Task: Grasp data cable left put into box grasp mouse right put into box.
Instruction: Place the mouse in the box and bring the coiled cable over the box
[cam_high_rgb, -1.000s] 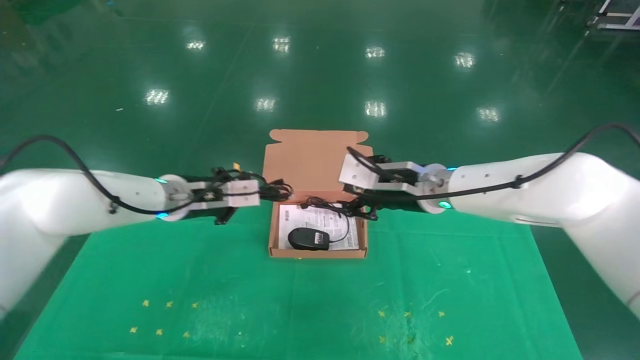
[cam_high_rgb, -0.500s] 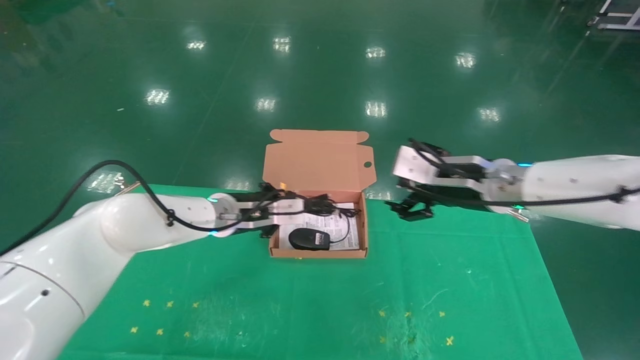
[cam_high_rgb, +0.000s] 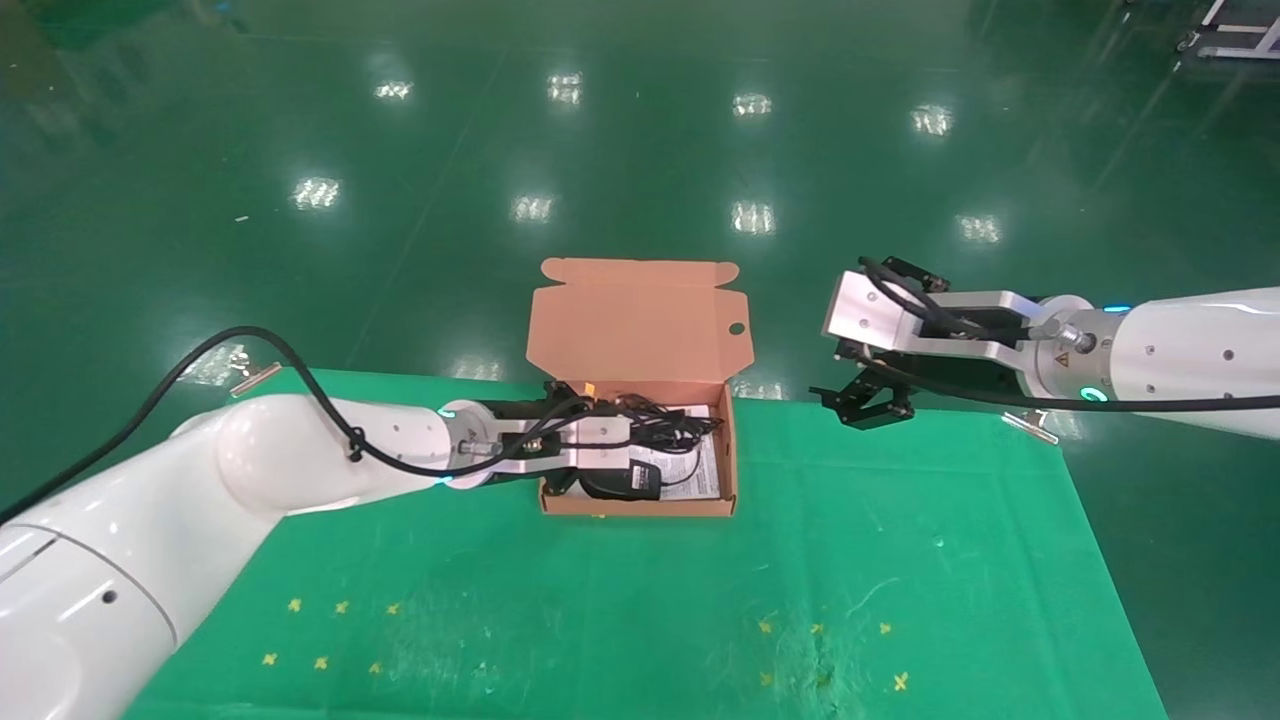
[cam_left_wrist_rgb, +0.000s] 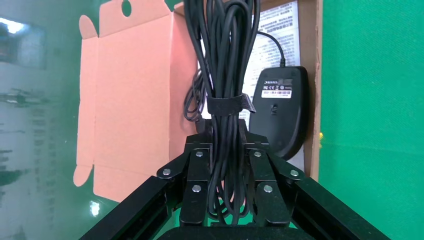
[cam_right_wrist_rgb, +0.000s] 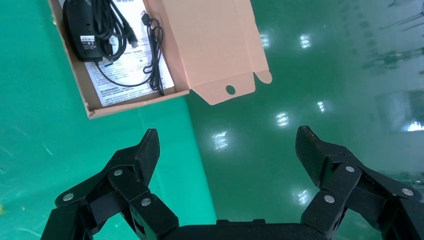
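The salmon box (cam_high_rgb: 728, 455) lies open at the back middle of the green mat, its lid (cam_high_rgb: 638, 320) standing up behind it. The black mouse (cam_high_rgb: 622, 485) lies in the box on the white leaflet (cam_high_rgb: 705, 470), with its thin cord beside it. My left gripper (cam_high_rgb: 637, 437) reaches over the box from its left side and is shut on the bundled data cable (cam_high_rgb: 668, 427), holding it above the mouse. The left wrist view shows the cable (cam_left_wrist_rgb: 225, 60) clamped between the fingers (cam_left_wrist_rgb: 197, 170), with the mouse (cam_left_wrist_rgb: 280, 112) beyond. My right gripper (cam_high_rgb: 868, 405) is open and empty, right of the box.
The green mat (cam_high_rgb: 640, 600) covers the table and carries small yellow marks near the front. My right gripper (cam_right_wrist_rgb: 226, 134) hangs over the mat's back edge above the glossy green floor. The right wrist view shows the box (cam_right_wrist_rgb: 135, 103) with the mouse (cam_right_wrist_rgb: 80, 25).
My left gripper has carried the data cable rightward from beside the box to above its inside. My right gripper has drawn back to the right, away from the box, open and empty.
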